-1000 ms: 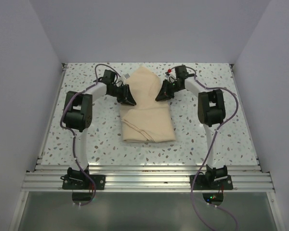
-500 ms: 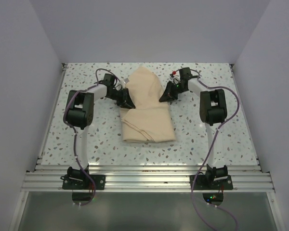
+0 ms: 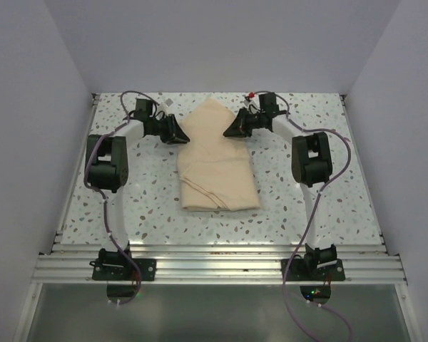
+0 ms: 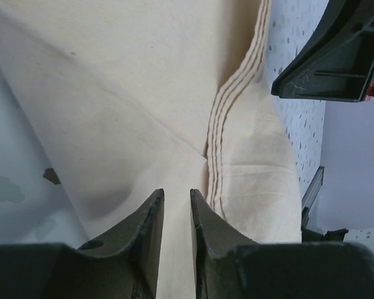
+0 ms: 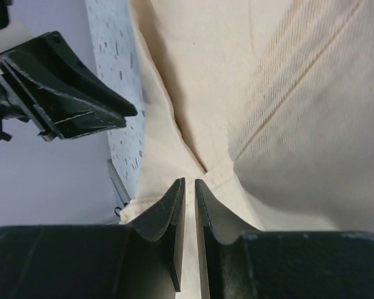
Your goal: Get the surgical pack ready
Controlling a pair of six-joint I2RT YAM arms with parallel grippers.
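Above the tan cloth [image 3: 220,167], left claw [image 3: 182,136] faces right claw [image 3: 228,132].

Overhead camera looks down from behind; 2 wrist cameras closely face the shared cloth [image 3: 217,160].

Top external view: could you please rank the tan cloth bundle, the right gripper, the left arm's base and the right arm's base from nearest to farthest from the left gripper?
From the left gripper:
1. Tan cloth bundle, at its fingertips, centre.
2. Right gripper, across the bundle.
3. Left arm's base, near edge, left.
4. Right arm's base, near edge, right.
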